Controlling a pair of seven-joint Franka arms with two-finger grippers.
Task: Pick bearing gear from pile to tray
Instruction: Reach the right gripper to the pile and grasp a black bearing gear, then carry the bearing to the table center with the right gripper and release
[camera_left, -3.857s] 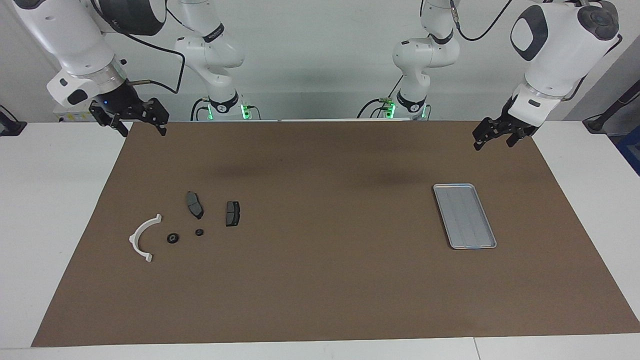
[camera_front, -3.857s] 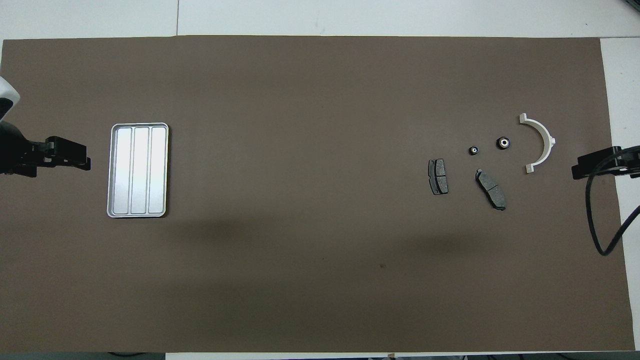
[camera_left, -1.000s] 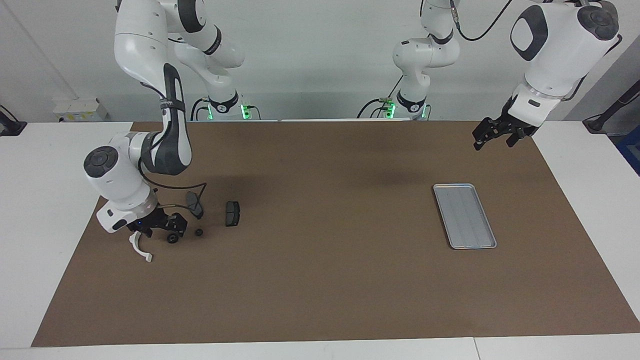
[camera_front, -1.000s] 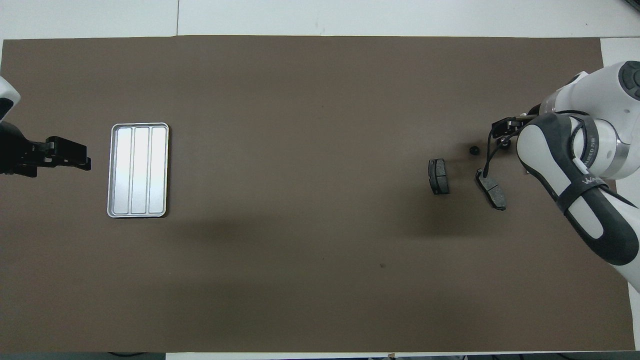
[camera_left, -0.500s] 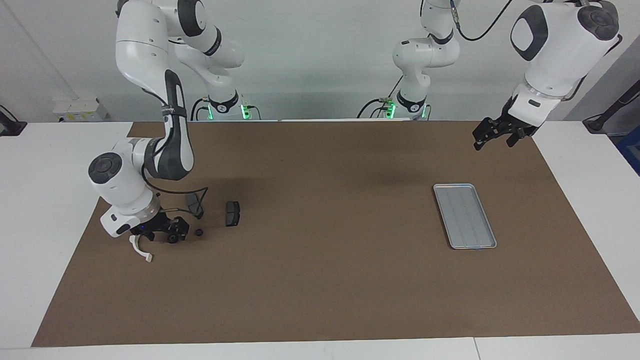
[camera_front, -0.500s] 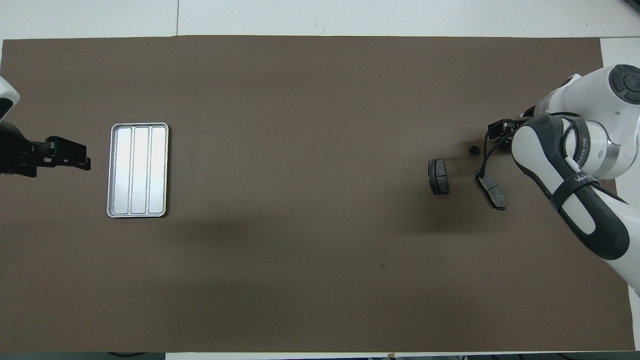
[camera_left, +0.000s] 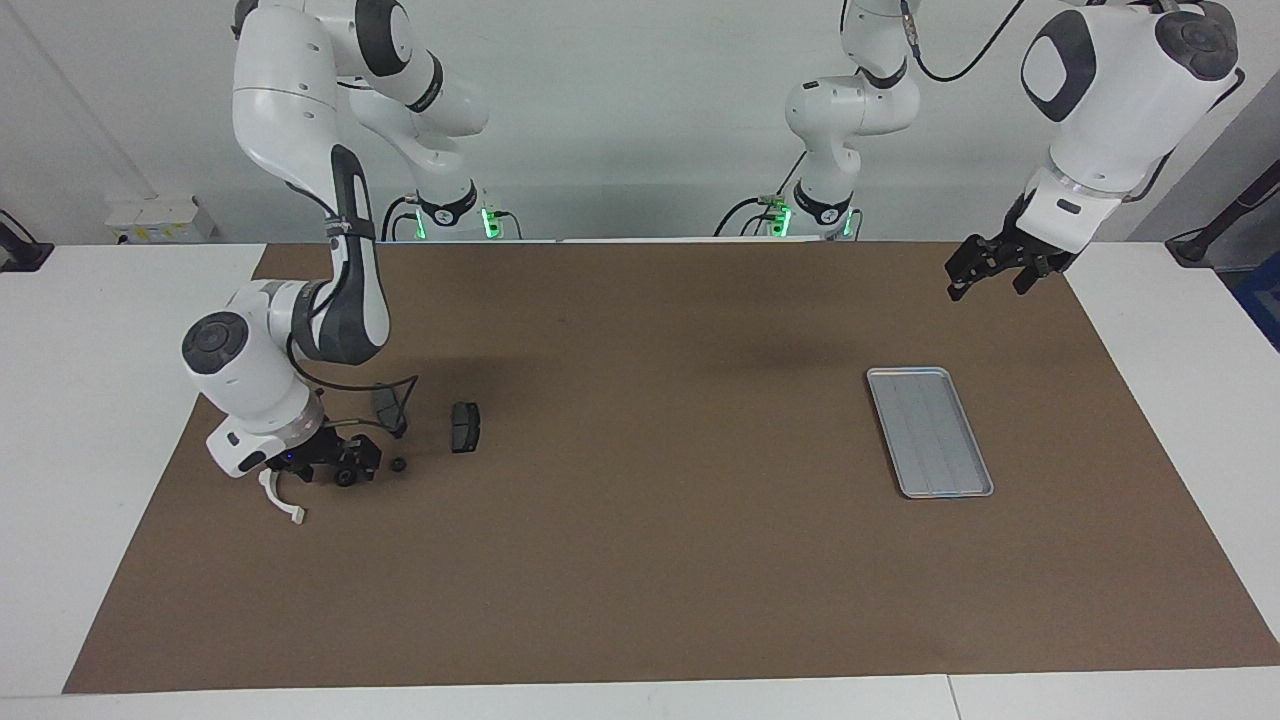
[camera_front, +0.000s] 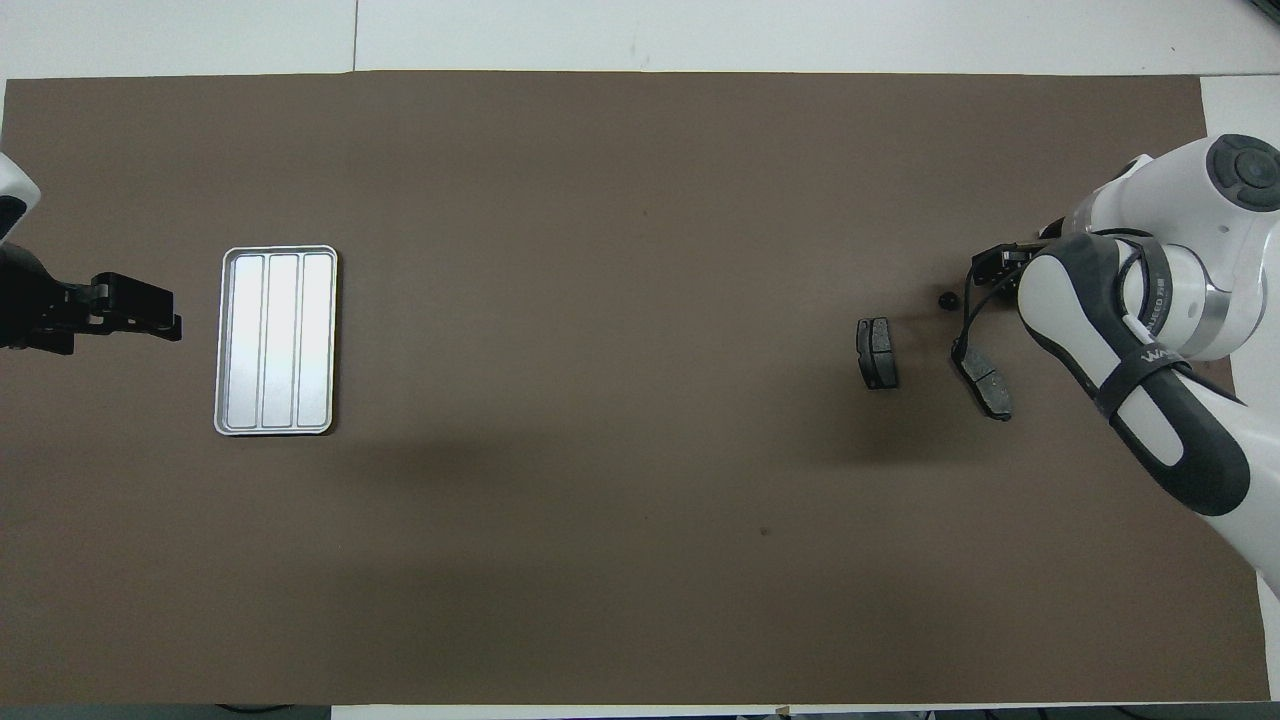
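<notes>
From my station I saw the right gripper (camera_left: 338, 468) down low in the pile at the right arm's end of the brown mat (camera_left: 640, 560), its fingers spread and set about the larger small black round bearing gear (camera_left: 346, 477), which lay on the mat; whether the fingers touched it I could not tell. The smaller black round piece (camera_left: 399, 465) sat just beside it, apart from the gripper. The white curved half-ring bracket (camera_left: 283, 501) lay just beside the gripper, partly hidden under the wrist. Of the two dark grey brake pads, one (camera_left: 386, 404) lay nearer to the robots than the gripper, crossed by the arm's cable, and the other dark grey brake pad (camera_left: 465, 427) lay beside it toward the table's middle.

The flat rectangular silver-grey metal tray with lengthwise ridges (camera_left: 930, 431) lay well apart, toward the left arm's end of the table. The left gripper (camera_left: 985, 272) waited in the air over the mat's edge by the tray, jaws parted and holding nothing.
</notes>
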